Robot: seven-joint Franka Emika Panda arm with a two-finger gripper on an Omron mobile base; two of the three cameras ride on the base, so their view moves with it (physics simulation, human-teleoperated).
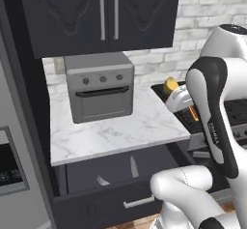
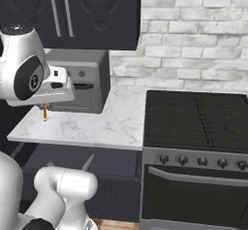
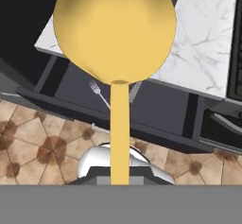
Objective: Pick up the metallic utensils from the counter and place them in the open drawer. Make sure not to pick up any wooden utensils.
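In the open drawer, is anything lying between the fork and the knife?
No. The left base view shows only bare dark drawer floor between the fork and the knife.

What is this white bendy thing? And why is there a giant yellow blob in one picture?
The white bendy thing is a robot arm in a pretend kitchen. Two pictures come from cameras behind it, one on its left and one on its right. The third camera sits on its hand, so the yellow spoon pinched in its gripper looks huge. A small oven stands on the marble counter. Below, the open drawer holds a fork and a knife.
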